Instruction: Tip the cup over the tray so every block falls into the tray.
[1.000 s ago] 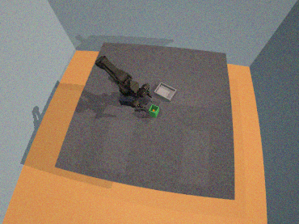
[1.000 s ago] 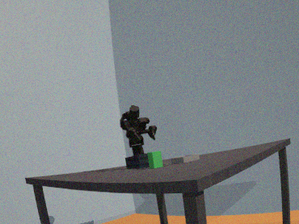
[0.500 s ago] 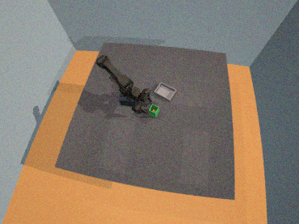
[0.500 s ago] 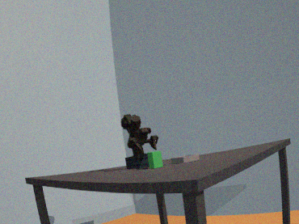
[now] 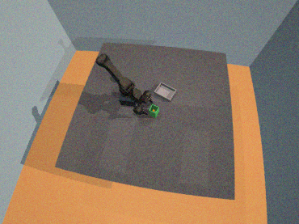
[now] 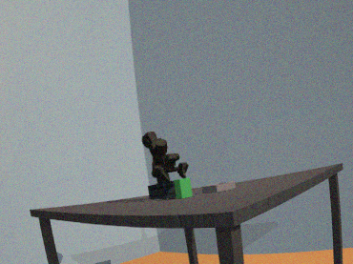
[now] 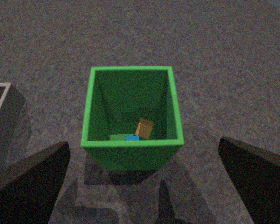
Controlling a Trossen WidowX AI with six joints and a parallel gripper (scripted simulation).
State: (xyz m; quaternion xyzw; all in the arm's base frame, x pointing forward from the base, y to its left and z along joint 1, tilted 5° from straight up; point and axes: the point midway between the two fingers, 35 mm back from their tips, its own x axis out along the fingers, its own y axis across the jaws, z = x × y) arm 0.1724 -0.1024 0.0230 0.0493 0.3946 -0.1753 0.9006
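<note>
On the dark table [image 5: 174, 154] [image 6: 191, 210], seen from the top, the square green cup [image 5: 155, 111] [image 6: 183, 188] [image 7: 132, 143] stands upright near the shallow gray tray [image 5: 159, 97] [image 6: 226, 187] [image 7: 5, 92], with orange showing inside it. The gripper [image 5: 149, 104] [image 7: 146, 147] is beside the cup. From the exterior, the arm [image 6: 160, 159] bends above the table, and the tray lies beyond the cup. At the wrist, the fingers are released and spread wide, grasping nothing; an orange block [image 7: 144, 128], a blue block [image 7: 132, 138] and a green block [image 7: 117, 137] lie inside the cup, and the tray's edge shows at left.
</note>
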